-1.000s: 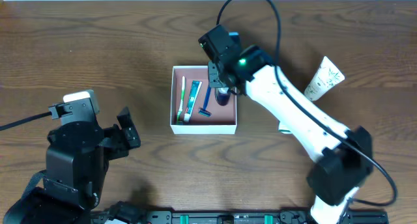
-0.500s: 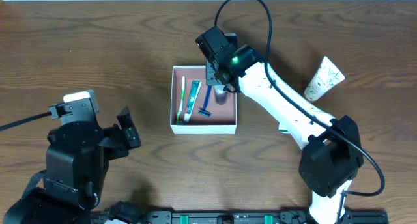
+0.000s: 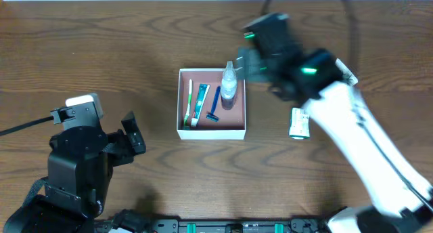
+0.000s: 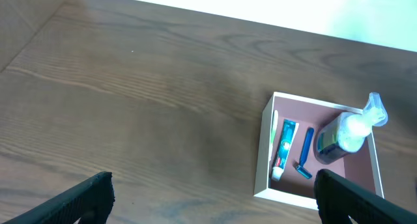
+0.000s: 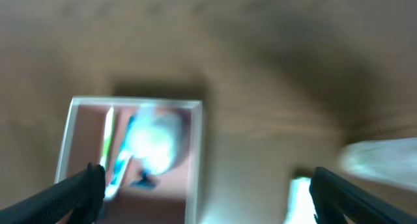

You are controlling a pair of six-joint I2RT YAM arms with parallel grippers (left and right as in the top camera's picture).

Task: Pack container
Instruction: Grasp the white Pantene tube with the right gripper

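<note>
Right of white-walled square container [image 3: 211, 133], small white-green packet [image 3: 298, 122] lies parallel to its wall; right gripper [image 5: 208, 190], fingers apart and empty, is nearer.

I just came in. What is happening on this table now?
The robot is packing toiletries into the square white box with a pinkish-brown floor. The right gripper, open, has just left a clear plastic bottle in the box's far right corner and is pulling away. A white toothbrush, a toothpaste tube and a blue razor already lie inside. A small green-and-white packet waits on the table. The left gripper is open and idle.
</note>
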